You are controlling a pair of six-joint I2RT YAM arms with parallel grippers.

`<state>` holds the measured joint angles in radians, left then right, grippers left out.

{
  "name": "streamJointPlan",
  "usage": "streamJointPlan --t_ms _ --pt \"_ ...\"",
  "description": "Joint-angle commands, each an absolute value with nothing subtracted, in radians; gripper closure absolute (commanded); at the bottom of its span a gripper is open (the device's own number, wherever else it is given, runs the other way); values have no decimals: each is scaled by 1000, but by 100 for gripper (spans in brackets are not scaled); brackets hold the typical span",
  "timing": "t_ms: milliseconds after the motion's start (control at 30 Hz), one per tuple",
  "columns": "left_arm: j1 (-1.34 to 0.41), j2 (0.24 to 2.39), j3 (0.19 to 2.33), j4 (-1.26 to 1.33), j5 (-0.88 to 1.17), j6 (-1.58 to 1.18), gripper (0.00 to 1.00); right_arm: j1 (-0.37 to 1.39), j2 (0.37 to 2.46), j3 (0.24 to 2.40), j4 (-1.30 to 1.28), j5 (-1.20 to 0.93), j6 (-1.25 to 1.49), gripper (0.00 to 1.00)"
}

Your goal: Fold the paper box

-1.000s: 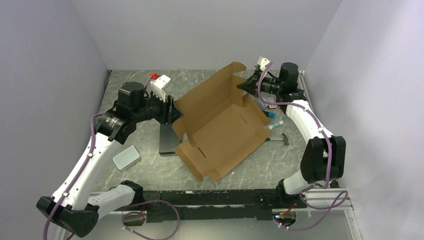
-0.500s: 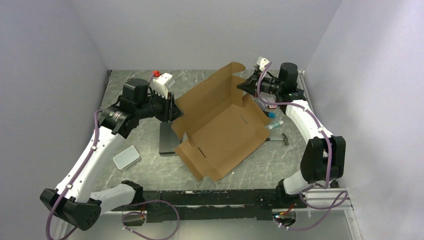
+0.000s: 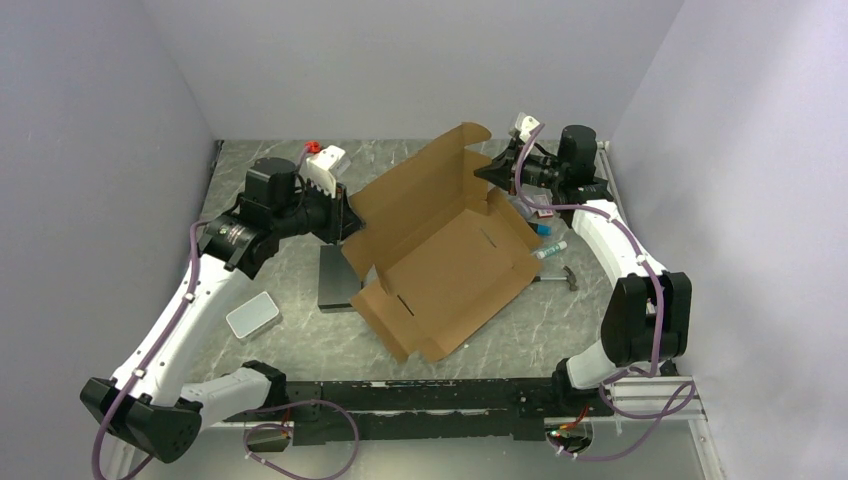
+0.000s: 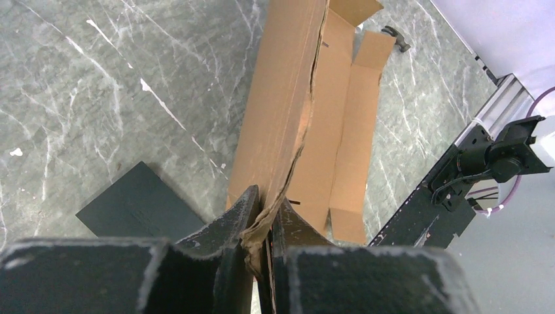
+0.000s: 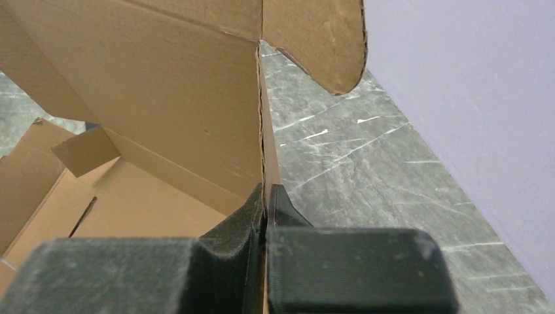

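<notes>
The paper box (image 3: 440, 250) lies between both arms. The left pincer (image 4: 265, 216) clamps the raised lid's left edge and the right pincer (image 5: 267, 196) clamps its right edge.

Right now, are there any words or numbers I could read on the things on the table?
No text, number or sign is readable in any view.
Paper box: plain brown, no print.
Black block: no print showing.
Grey tin: no label showing.
Small tube by the box: too small to tell whether it carries any writing.
</notes>
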<state>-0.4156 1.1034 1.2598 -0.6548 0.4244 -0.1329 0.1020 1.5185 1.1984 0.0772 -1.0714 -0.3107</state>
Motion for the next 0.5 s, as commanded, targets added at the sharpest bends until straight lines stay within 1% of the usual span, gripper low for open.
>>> streamJointPlan --t_ms 0,167,200,267,300,400,467 --pt "-417 1077 1249 -576 437 -118 83 110 1511 1201 109 -1092 -324 100" --pt "-417 1072 1238 -559 447 -114 84 112 1513 1201 107 -1094 -324 100" --pt "-417 1070 1234 -551 452 -113 86 113 1514 1201 107 -1095 -324 100" --pt "-417 1067 1226 -535 461 -108 98 113 1516 1201 106 -1098 -322 100" --pt "-417 1064 1221 -525 460 -107 100 114 1517 1201 106 -1099 -321 100" --pt "-417 1046 1193 -489 448 -95 100 115 1519 1200 104 -1101 -316 100" --pt "-417 1035 1174 -473 434 -80 100 115 1521 1197 105 -1097 -307 91"
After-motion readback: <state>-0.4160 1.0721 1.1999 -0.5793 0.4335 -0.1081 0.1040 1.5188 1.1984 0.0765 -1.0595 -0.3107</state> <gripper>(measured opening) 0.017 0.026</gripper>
